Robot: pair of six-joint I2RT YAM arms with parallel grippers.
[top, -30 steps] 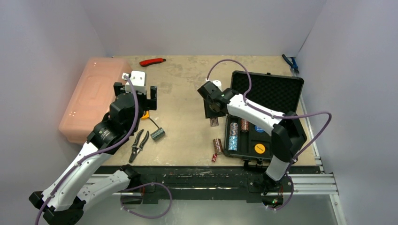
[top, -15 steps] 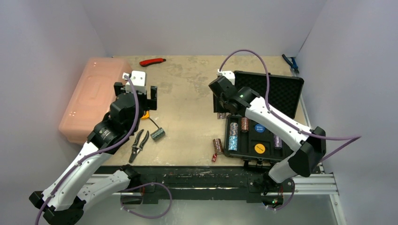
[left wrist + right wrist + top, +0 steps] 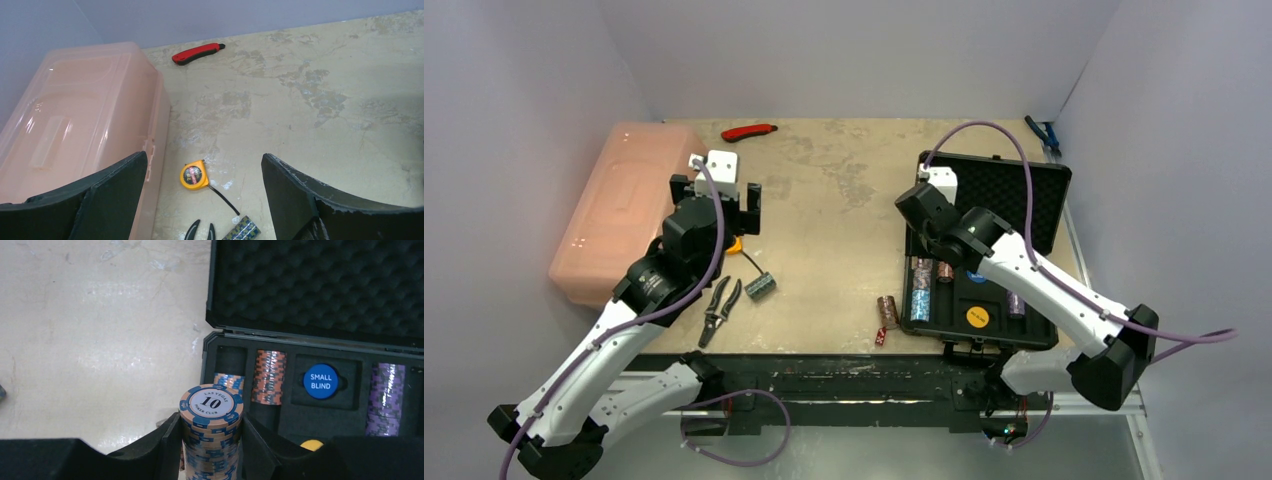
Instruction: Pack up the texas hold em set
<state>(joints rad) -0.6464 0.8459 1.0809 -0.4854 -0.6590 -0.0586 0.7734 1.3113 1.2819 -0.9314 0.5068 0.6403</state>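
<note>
From the right wrist camera I see the right gripper (image 3: 210, 429) clamped on a stack of blue-and-tan chips (image 3: 211, 404), its top face reading 10, held over the left end of the open black briefcase (image 3: 320, 285). From overhead the arm hides that grip. The same close view shows the blue SMALL BLIND disc (image 3: 320, 381), a copper stack (image 3: 269, 376) and a purple stack (image 3: 382, 400) seated in the foam slots. Only the top camera shows me a loose chip stack (image 3: 887, 310) and a red die (image 3: 880, 337) lying on the table just left of the case. The left gripper (image 3: 204, 156) hangs with its jaws wide apart and nothing between them, above a yellow tape measure (image 3: 194, 176), beside the pink box (image 3: 75, 115), with a red utility knife (image 3: 197, 53) farther back.
</note>
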